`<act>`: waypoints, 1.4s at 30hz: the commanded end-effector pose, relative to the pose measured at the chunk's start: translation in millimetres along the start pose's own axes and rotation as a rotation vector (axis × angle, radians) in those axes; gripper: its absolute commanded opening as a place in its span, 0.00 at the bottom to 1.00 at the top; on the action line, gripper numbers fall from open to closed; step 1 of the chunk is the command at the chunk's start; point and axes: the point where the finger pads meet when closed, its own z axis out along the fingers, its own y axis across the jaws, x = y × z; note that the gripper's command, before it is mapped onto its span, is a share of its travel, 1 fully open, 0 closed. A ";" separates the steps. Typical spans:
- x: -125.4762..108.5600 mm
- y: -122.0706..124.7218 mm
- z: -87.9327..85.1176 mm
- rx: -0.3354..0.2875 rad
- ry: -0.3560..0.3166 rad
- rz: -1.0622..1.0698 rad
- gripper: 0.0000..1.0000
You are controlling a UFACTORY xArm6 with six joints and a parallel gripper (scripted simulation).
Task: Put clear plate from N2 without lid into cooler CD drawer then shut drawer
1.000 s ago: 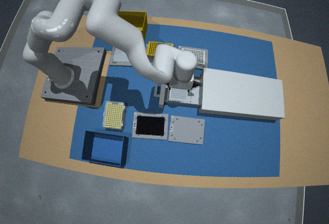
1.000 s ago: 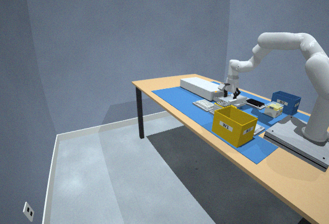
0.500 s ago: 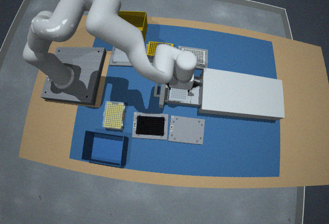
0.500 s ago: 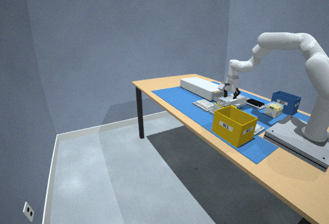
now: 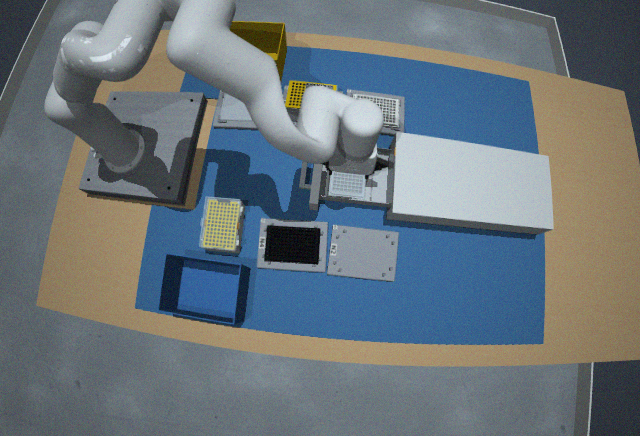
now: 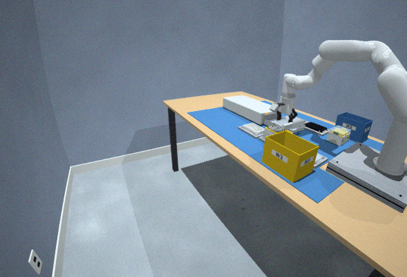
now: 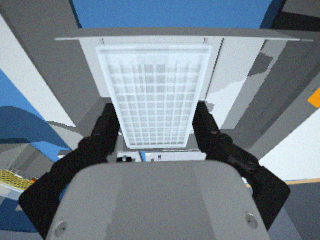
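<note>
Over the open drawer (image 5: 316,194) of the cooler CD (image 5: 470,183), we find the gripper (image 7: 156,131) clamping the clear plate (image 7: 155,92) across its long sides. Placement is in hand; whether the plate touches the floor we cannot tell. We judge the next move calls for seating it within the ribs, then release.

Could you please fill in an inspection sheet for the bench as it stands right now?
Surface: wooden bench with a blue mat.
Job's things: clear plate held over the open drawer of the cooler; nest N2 bare.
Clutter: yellow bin, blue bin, yellow tip box, black plate, white plate, all apart from the arm.
End effector: shut on the clear plate, fingers on its two long sides.
Cables: nothing seen.
Surroundings: plain walls, grey floor, wall socket.
</note>
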 end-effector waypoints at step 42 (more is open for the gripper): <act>0.0 1.8 12.3 -0.005 0.000 0.000 0.00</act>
